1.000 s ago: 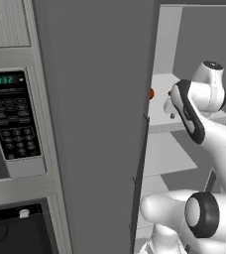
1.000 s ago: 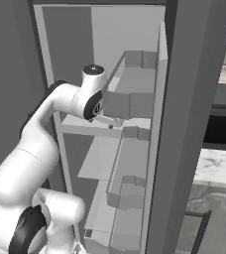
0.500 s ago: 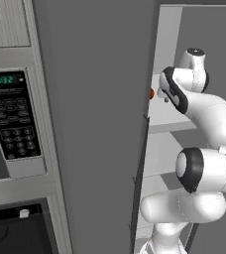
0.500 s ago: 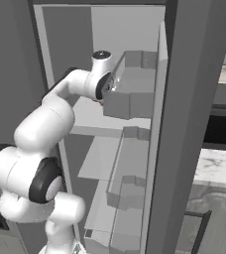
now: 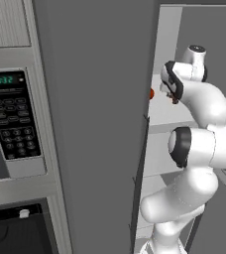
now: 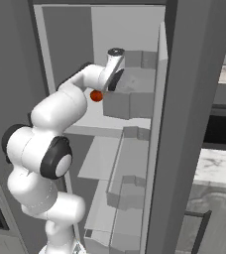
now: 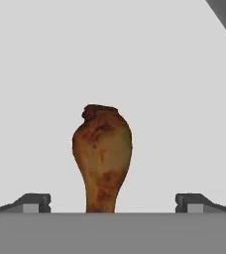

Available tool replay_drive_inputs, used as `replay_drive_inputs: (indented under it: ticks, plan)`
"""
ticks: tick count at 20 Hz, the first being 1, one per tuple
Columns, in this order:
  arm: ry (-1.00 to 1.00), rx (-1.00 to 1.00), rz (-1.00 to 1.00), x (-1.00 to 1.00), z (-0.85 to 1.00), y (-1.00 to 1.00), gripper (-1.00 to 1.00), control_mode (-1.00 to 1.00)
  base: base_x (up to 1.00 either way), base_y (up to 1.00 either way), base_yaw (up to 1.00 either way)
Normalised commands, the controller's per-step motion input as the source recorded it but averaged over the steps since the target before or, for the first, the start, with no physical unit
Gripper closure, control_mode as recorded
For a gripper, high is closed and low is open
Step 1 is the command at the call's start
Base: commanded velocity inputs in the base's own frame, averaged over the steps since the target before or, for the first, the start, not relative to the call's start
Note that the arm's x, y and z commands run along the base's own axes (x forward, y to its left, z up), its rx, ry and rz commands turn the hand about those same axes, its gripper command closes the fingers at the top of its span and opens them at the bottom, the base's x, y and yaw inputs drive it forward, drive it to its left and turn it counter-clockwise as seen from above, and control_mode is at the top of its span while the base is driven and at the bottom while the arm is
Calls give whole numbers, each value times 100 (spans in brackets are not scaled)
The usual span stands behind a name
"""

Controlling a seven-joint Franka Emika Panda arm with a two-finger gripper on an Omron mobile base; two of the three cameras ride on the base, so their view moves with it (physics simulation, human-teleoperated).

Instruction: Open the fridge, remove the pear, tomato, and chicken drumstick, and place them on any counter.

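With the arm reaching into the open fridge, I read the claw as released: in the hand view its two dark tips sit wide apart at the bottom corners, nothing between them touching either one.

Nearest the claw, centred between the tips but apart from both, lies the drumstick. It is brown and mottled; its narrow end points toward the claw, its fat end away. It rests on a plain white shelf, which runs on behind it.

From the right base view, the tomato shows as a small red ball just beside the hand, on the side toward the near fridge wall, over the upper white shelf. I cannot tell whether it touches the hand. From the left base view the tomato peeks out past the edge of the fridge door, level with the hand.

Further off, beyond the claw toward the open door side, grey door bins stack one above the other. Below the claw a second white shelf sits lower in the cabinet.

Farthest out, beyond the door, I see a strip of marble counter. On the other side, a microwave with a green display stands past the fridge door.
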Motion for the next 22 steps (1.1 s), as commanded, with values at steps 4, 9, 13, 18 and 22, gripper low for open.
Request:
replay_drive_inputs:
  ticks: [4,9,13,18,22]
  plan:
    - [0,0,0,27,-29,2,-100,-100,0,0,0]
    - [0,0,0,28,-31,5,-100,-100,0,0,0]
    - [0,0,0,23,-27,3,100,-100,0,0,0]
    - [-2,0,0,-1,-13,7,100,-100,0,0,0]
    - [-7,0,0,-23,3,33,100,-100,0,0,0]
